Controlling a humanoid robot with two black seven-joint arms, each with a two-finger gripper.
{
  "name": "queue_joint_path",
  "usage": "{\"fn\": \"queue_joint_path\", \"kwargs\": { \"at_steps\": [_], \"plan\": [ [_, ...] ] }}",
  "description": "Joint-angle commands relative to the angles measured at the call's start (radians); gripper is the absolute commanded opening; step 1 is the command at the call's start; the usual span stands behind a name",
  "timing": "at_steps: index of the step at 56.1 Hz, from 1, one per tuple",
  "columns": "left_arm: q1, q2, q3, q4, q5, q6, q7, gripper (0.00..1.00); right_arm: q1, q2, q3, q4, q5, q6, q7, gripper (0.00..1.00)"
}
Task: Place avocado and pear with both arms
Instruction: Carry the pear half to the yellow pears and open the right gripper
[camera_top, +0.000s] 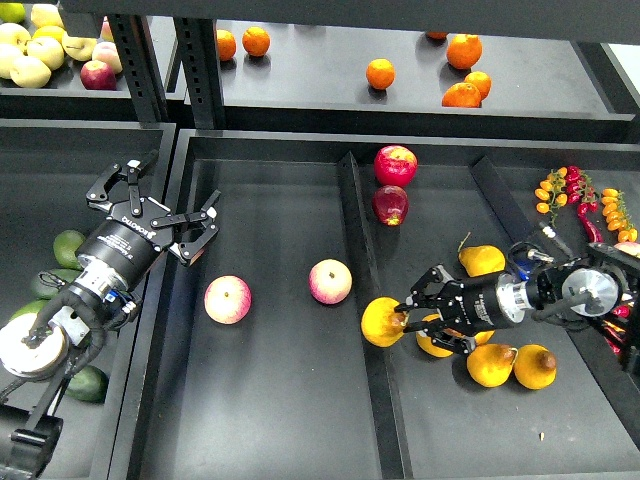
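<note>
While the right gripper (403, 312) holds a pear (382, 321), the left gripper (196, 234) hangs open and empty.

This pear is in the air over the left wall of the right bin (430, 440); avocados (68, 246) lie in the left bin. Best to keep the pear clear of the divider (368, 300) while carrying.

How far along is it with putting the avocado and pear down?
Early, by the look of it. Nothing looks placed yet. The right gripper is closed around a pear over the left wall of the right bin. The left gripper is open and empty over the middle tray; the avocados lie in the left bin. Left: picking an avocado and placing both fruits.
</note>
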Motion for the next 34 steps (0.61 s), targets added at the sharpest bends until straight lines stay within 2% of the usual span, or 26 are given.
{"fn": "queue_joint_path", "kwargs": {
  "at_steps": [1, 19, 34],
  "plan": [
    [-0.002, 0.000, 0.001, 0.000, 0.000, 0.000, -0.001, 1.00, -0.008, -0.091, -0.055, 0.009, 0.067, 0.000, 0.000, 0.02],
    [-0.002, 0.000, 0.001, 0.000, 0.000, 0.000, 0.001, 1.00, -0.132, -0.114, -0.072, -0.062, 0.076, 0.000, 0.000, 0.03],
    [0.000, 0.000, 0.002, 0.000, -0.002, 0.000, 0.001, 1.00, -0.195, -0.068, -0.060, -0.140, 0.076, 0.000, 0.000, 0.05]
  ]
}}
